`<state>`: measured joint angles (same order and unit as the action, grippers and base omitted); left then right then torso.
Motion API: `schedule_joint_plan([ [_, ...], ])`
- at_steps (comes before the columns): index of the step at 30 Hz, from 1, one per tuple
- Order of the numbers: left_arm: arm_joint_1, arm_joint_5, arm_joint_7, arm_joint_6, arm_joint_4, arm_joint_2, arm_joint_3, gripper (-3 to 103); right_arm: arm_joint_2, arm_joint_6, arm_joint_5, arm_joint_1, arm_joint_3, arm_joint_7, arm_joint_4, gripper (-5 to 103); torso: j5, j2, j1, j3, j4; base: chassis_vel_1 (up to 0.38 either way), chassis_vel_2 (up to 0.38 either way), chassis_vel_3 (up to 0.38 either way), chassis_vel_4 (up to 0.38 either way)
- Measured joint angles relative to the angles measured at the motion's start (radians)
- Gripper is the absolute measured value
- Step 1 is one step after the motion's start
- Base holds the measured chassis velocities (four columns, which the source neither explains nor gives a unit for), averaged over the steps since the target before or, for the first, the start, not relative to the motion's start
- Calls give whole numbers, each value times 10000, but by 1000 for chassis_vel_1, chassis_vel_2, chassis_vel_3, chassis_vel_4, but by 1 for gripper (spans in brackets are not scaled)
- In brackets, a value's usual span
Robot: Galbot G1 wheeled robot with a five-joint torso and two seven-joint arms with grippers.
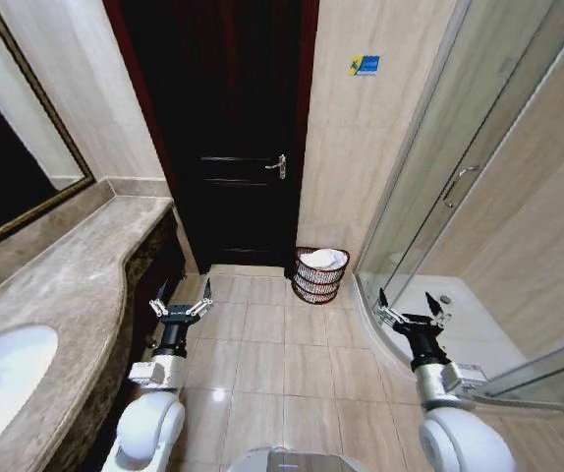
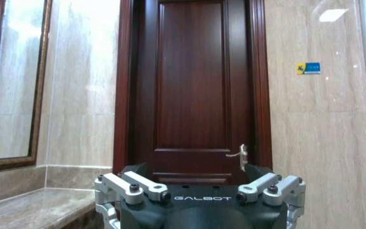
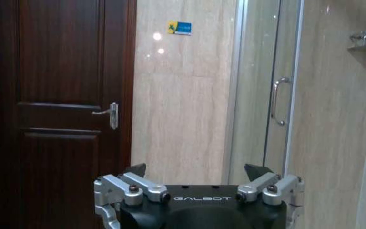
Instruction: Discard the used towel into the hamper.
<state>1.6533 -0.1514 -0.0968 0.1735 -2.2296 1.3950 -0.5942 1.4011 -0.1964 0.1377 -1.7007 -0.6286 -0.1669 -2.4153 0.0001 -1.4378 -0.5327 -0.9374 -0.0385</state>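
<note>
Head view first: the hamper [image 1: 320, 274] stands on the tiled floor [image 1: 272, 364] at the foot of the wall, between the dark door [image 1: 225, 128] and the glass shower enclosure [image 1: 479, 187], well ahead of both sets of jaws and roughly midway between them. A white towel [image 1: 323, 259] lies bunched inside it, showing above the rim, so the discarding looks done; judging by this, little or nothing remains beyond pulling back. The left gripper [image 1: 181, 299] hangs low with its jaws spread and empty, the stone worktop [image 1: 76, 285] just off to their outer side. The right gripper [image 1: 412, 308] also has its jaws spread and holds nothing, with the shower threshold beside them. Left wrist view: the left gripper's jaws stand apart, facing the door and its handle [image 2: 238, 155] straight ahead. Right wrist view: the right gripper's jaws are likewise apart and empty, pointing at the marble wall [image 3: 183, 95] between the door and the shower.
</note>
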Motion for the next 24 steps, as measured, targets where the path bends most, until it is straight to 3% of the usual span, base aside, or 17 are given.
schedule_joint_plan([
  [16,-164,-72,-57,495,226,-11,-3,100,107,-39,-159,66,254,-69,-59,100,-2,-1,2,1,0,122,-54,-57,122],
  [24,-316,-33,64,402,395,-69,46,100,295,-107,-452,163,329,-156,-30,100,0,1,-2,-1,-1,13,-15,-17,7],
])
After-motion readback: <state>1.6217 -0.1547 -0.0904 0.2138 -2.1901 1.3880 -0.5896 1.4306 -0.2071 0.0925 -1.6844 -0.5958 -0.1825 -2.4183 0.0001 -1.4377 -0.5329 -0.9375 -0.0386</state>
